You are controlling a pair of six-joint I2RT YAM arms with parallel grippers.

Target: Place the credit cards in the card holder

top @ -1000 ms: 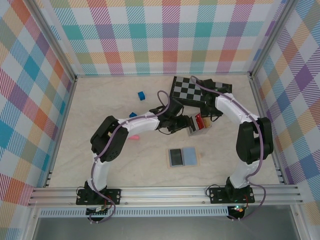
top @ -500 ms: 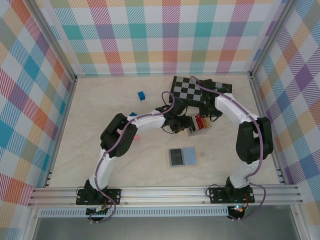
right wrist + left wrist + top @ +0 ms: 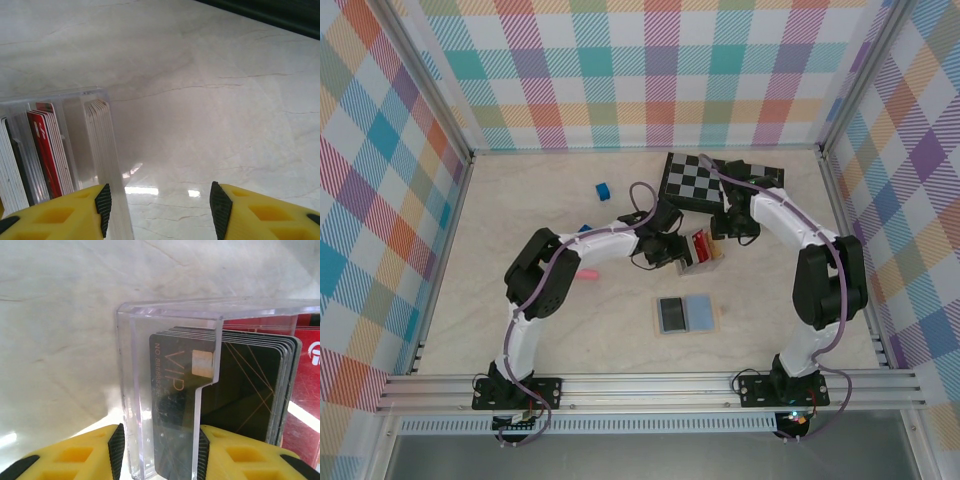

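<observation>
The credit cards stand on edge in a small clear plastic case (image 3: 704, 248) at mid-table. Black cards (image 3: 245, 390) fill its near slot and red cards (image 3: 307, 390) sit behind them. My left gripper (image 3: 160, 452) is shut on the black-card end of the case, a pad against each side. It reaches in from the left (image 3: 680, 250). My right gripper (image 3: 160, 210) is open over bare table, its left finger beside the case wall, with red cards (image 3: 45, 150) and white cards (image 3: 10, 165) just past it. The card holder (image 3: 686, 314) lies open and flat nearer the arms, showing dark and blue-grey panels.
A checkerboard (image 3: 692, 180) lies at the back, just behind the right gripper (image 3: 727, 230). Two blue blocks (image 3: 603, 189) (image 3: 585, 229) and a pink piece (image 3: 586, 273) lie to the left. Metal frame rails edge the table.
My left jaws have narrowed onto the clear case, and the case has shifted slightly left. My right gripper has moved slightly left and toward the front beside the case and opened a little.
</observation>
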